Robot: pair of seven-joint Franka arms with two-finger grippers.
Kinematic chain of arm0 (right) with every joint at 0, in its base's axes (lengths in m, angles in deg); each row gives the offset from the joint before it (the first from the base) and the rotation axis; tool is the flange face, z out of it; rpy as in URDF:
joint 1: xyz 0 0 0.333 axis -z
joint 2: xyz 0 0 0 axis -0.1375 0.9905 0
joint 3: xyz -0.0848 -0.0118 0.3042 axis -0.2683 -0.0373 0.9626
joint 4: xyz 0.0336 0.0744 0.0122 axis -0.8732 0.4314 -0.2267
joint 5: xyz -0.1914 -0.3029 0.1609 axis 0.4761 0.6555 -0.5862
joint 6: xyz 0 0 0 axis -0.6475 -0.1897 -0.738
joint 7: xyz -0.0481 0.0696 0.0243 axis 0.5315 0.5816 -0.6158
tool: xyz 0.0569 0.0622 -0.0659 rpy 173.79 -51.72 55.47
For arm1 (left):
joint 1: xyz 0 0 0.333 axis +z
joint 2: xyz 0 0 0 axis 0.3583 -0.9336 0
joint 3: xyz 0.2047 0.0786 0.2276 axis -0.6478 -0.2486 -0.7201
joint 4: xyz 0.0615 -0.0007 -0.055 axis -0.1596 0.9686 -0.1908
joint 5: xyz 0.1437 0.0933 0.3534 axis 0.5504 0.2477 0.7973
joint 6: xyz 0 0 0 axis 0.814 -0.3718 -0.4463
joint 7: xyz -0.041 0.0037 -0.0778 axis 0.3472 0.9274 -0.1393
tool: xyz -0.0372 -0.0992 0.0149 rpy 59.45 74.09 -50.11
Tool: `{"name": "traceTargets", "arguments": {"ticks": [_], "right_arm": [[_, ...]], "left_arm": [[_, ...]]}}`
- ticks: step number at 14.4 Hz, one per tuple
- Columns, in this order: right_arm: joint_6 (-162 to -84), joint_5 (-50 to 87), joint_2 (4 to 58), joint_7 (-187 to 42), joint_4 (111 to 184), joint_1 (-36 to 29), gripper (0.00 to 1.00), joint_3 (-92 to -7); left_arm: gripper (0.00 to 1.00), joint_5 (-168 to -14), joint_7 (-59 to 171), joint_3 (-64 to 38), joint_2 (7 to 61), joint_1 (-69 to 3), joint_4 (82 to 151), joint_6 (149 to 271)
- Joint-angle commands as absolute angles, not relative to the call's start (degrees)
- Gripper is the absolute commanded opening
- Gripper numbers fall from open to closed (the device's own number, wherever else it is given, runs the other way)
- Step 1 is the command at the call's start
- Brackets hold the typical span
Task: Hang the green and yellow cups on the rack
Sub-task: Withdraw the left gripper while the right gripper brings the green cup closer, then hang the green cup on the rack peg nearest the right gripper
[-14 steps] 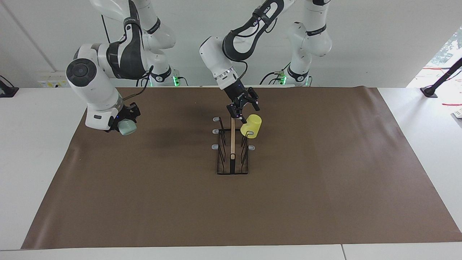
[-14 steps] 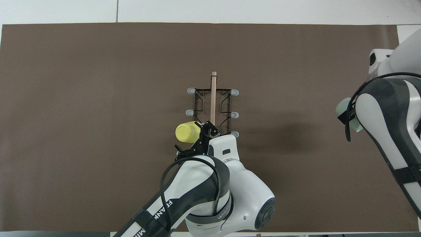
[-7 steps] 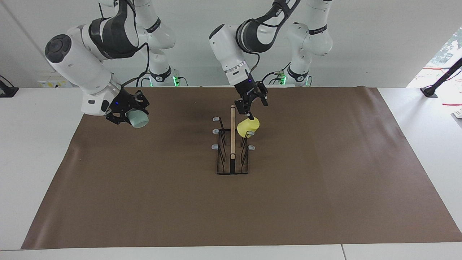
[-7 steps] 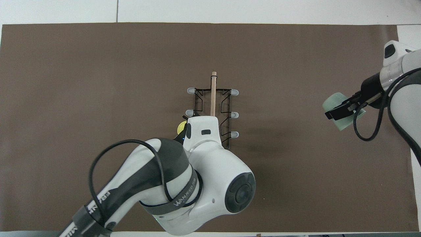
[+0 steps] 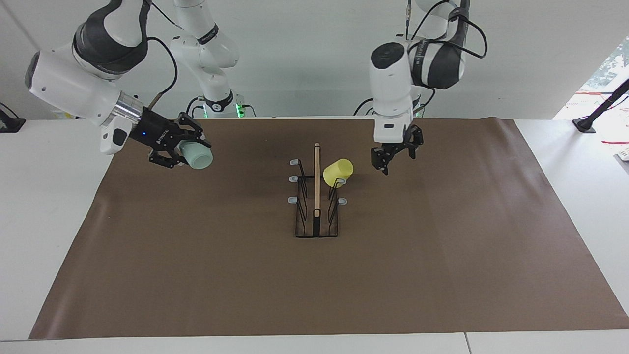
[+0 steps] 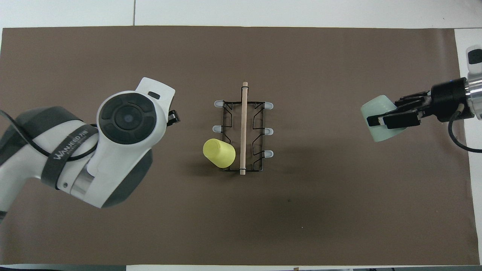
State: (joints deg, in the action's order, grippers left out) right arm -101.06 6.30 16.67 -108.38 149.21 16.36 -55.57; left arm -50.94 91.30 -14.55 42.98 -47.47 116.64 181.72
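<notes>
Item: yellow cup (image 5: pixel 338 170) hung on rack (image 5: pixel 316 216); left tool (image 5: pixel 393 158) open, empty.
Risk I see: right tool (image 5: pixel 183 151), gripping green cup (image 5: pixel 195 155), could miss a peg.

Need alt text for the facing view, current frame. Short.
A yellow cup hangs tilted on a peg of the black wire rack at the middle of a brown mat. The left gripper, empty with fingers open, hovers over the mat beside the rack. The right gripper holds a green cup in the air toward the right arm's end.
</notes>
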Motion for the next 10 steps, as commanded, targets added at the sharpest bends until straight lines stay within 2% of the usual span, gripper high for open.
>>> {"name": "traceTargets", "arguments": {"ticks": [1,5,7,10], "right_arm": [[-103.73,-4.01,12.92,-113.92,155.31,16.69,0.00,-55.05],[-107.25,-26.23,9.92,-127.16,167.44,15.29,0.00,-54.97],[-109.87,-36.07,9.92,-138.14,172.53,11.88,0.00,-54.97],[-116.20,-51.64,7.64,-152.31,180.53,3.80,0.00,-54.97]], "left_arm": [[1.00,-56.78,78.42,-13.94,44.29,-40.62,118.57,184.62],[1.00,-66.01,62.41,-14.03,44.64,-30.16,117.08,184.28],[1.00,-68.66,57.73,-14.38,44.90,-27.33,115.33,182.79],[1.00,-68.75,54.40,-14.55,44.81,-24.78,108.84,175.00]]}}
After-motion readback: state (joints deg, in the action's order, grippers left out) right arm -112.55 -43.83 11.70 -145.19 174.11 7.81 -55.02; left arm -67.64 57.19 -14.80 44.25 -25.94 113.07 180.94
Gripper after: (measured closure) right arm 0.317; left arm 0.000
